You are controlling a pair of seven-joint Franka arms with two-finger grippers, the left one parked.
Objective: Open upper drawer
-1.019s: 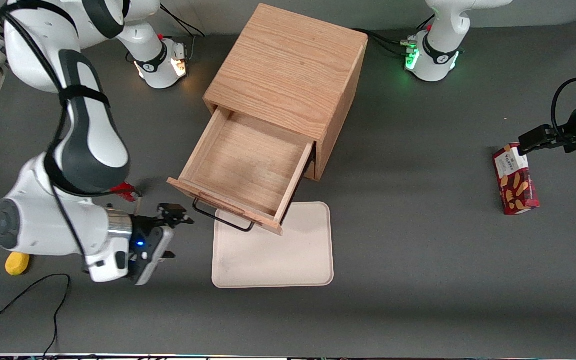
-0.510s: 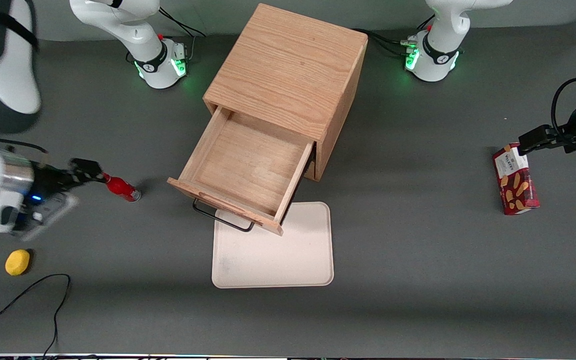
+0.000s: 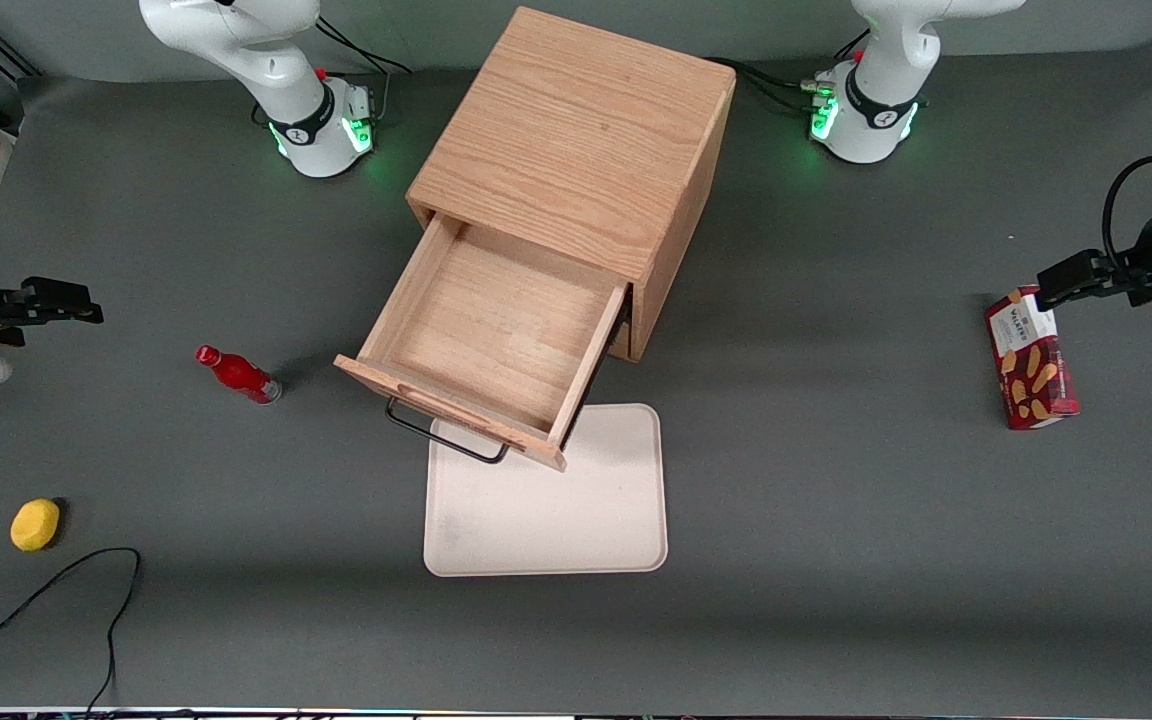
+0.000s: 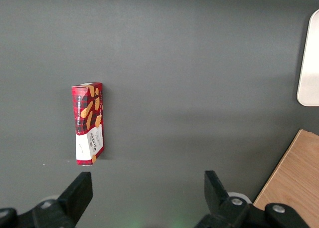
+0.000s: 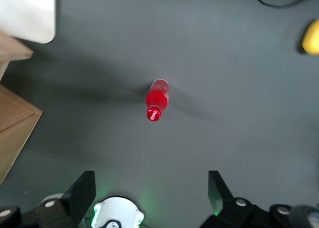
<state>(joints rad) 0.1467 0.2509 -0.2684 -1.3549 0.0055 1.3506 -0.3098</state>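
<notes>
The upper drawer (image 3: pixel 491 335) of the oak cabinet (image 3: pixel 576 130) stands pulled far out and is empty inside. Its black wire handle (image 3: pixel 441 432) hangs over the cream tray. The lower drawer is hidden beneath it. My gripper (image 3: pixel 56 300) is open and empty, high above the table at the working arm's end, well away from the drawer. In the right wrist view the open gripper (image 5: pixel 152 190) looks down on a small red bottle (image 5: pixel 157 99), and a corner of the cabinet (image 5: pixel 12 128) shows.
A cream tray (image 3: pixel 556 500) lies in front of the cabinet, partly under the drawer. A red bottle (image 3: pixel 236 373) and a yellow object (image 3: pixel 35 524) are on the table toward the working arm's end. A cable (image 3: pixel 56 590) lies near the yellow object. A red biscuit box (image 3: pixel 1029 358) lies toward the parked arm's end.
My gripper has swung up and away toward the working arm's end of the table. The drawer has stayed pulled out. The red bottle is now uncovered.
</notes>
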